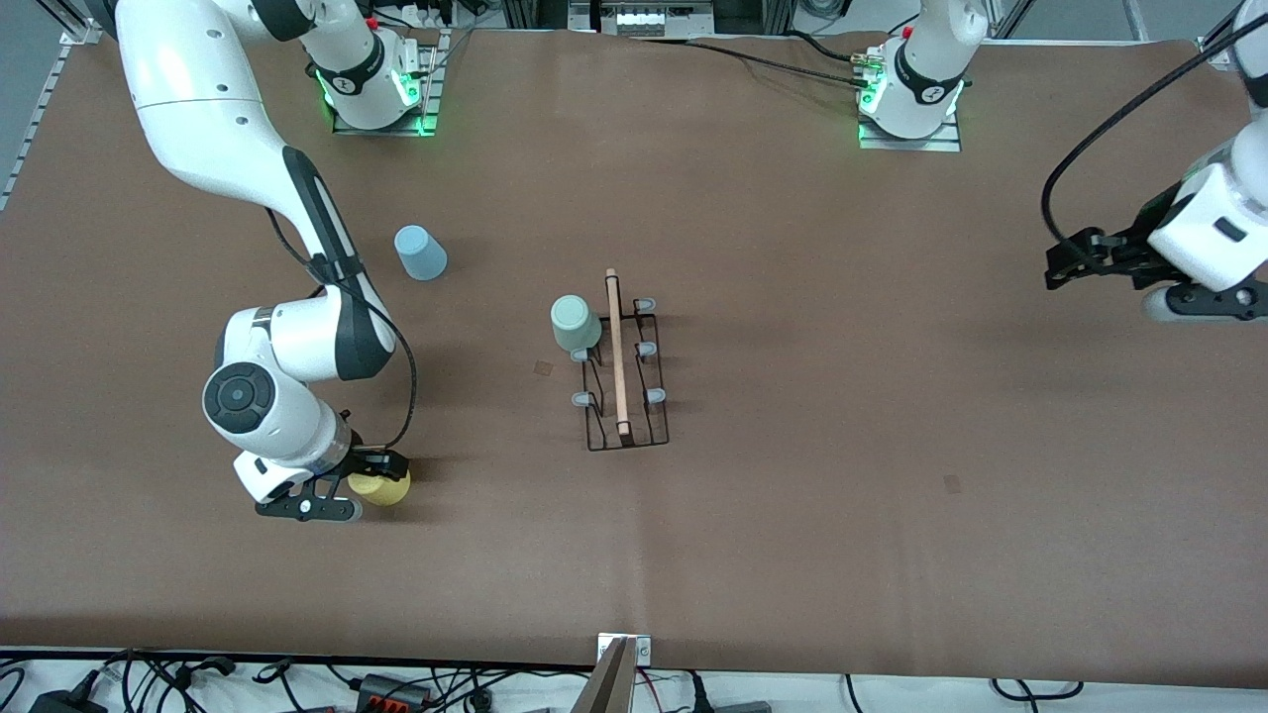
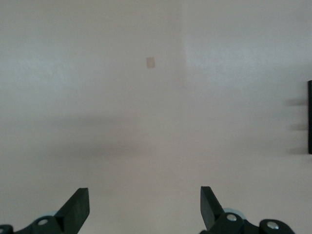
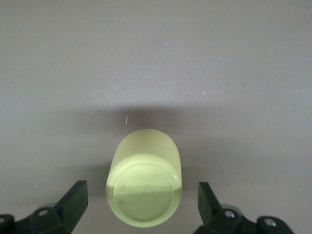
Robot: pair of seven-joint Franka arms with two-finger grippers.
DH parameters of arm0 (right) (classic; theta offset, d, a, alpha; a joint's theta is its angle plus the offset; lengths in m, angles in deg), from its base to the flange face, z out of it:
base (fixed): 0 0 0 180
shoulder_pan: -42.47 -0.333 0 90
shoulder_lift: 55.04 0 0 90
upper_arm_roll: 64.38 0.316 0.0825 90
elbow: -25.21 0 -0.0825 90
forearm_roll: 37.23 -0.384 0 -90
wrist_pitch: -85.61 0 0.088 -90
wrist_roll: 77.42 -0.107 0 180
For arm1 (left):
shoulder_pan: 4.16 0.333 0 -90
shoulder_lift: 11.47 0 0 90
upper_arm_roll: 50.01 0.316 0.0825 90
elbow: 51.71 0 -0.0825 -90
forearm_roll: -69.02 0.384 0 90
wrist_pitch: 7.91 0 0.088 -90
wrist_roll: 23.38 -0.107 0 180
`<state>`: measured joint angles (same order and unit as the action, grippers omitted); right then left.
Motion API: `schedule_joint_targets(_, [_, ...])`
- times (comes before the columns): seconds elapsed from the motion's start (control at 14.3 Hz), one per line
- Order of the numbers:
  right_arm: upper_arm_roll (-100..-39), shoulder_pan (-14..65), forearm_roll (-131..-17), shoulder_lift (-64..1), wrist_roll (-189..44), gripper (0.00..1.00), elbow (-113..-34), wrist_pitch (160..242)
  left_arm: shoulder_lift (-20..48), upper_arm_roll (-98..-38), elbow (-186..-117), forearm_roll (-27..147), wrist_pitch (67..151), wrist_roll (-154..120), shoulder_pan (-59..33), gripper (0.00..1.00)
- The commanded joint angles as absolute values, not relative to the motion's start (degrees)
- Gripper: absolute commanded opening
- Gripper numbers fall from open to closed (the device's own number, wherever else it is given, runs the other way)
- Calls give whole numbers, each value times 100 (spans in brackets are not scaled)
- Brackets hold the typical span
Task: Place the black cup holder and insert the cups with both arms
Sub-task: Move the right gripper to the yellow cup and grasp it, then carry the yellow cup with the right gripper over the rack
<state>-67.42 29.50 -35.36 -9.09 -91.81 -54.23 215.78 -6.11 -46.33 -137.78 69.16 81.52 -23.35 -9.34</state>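
The black cup holder (image 1: 624, 368) stands mid-table with its wooden rod handle (image 1: 616, 352) on top. A pale mint green cup (image 1: 575, 324) sits upside down on one of its pegs at the corner toward the right arm's end. A light blue cup (image 1: 420, 253) stands upside down on the table, farther from the front camera. My right gripper (image 1: 384, 467) is low and open around the yellow cup (image 1: 382, 487). In the right wrist view that cup (image 3: 145, 187) shows its base between the open gripper (image 3: 141, 196). My left gripper (image 1: 1058, 265) moves open and empty over bare table (image 2: 145, 201).
Small tape marks lie on the brown mat (image 1: 543, 367) (image 1: 952, 483); one shows in the left wrist view (image 2: 150, 62). A metal bracket (image 1: 620, 665) and cables sit at the table's near edge. A black edge (image 2: 309, 117) shows at the left wrist view's border.
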Motion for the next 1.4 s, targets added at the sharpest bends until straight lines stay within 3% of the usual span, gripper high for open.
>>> schedule_joint_targets(0.0, [-6710,2999,-3459,-784,-8956,100,-5284,21753,-698,-4579,-13416,6867,7675,-2812,-813,100])
schedule_joint_targets(0.21, [-6710,3025,-3459,-749,-8885,100,-5284,21762,-734,-4553,-13406,6867,7489,-2839,-690,100])
schedule_joint_targets(0.28, [-6710,3043,-3459,-740,-8833,94,-5284,21762,-717,-4561,-13441,6867,7489,-2857,-524,100])
schedule_joint_targets(0.42, [-6710,3052,-3459,-749,-8806,57,-5284,21762,-612,-4605,-13451,6893,7532,-2848,-495,100])
schedule_joint_targets(0.56, [-6719,3052,-3451,-775,-8797,37,-5275,21754,-567,-4675,-13433,7356,7550,-2848,-600,100])
schedule_joint_targets(0.77, [-6719,2982,-3372,-986,-8605,32,-5266,21588,-576,-4719,-13424,7403,7629,-2848,-610,100])
schedule_joint_targets(1.12, [-6649,2394,-3379,-1513,-8577,30,-4319,19640,-585,-4737,-13424,7236,7620,-2857,-610,100])
schedule_joint_targets(1.33, [-6649,1989,-3959,-1654,-8735,30,-4150,19197,-594,-4746,-13415,7236,7612,-2848,-610,100])
